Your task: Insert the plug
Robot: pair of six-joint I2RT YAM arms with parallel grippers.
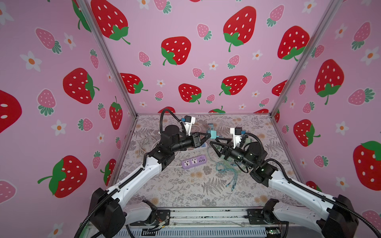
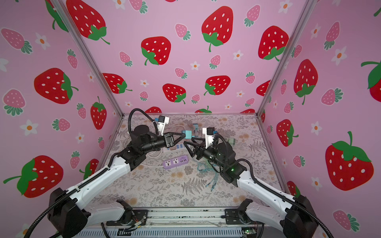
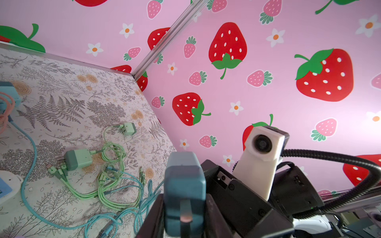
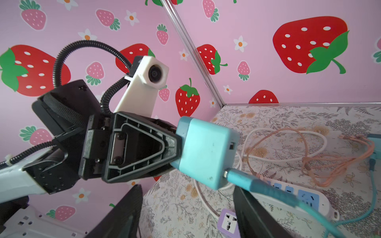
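In the left hand (image 2: 184,136), a boxy teal plug (image 4: 206,152).

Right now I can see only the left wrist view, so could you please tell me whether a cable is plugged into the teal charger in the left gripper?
Observer: Yes. In the right wrist view a teal cable is plugged into the charger, on the face away from the left gripper.
Operator: Thank you. Where is the right gripper?
Observer: In a top view the right gripper is close to the charger, jaws open, gripping nothing.
Operator: Besides the white power strip at my edge, is there another?
Observer: Yes, a purple power strip lies on the table, nearer the robot than both grippers, sockets up.
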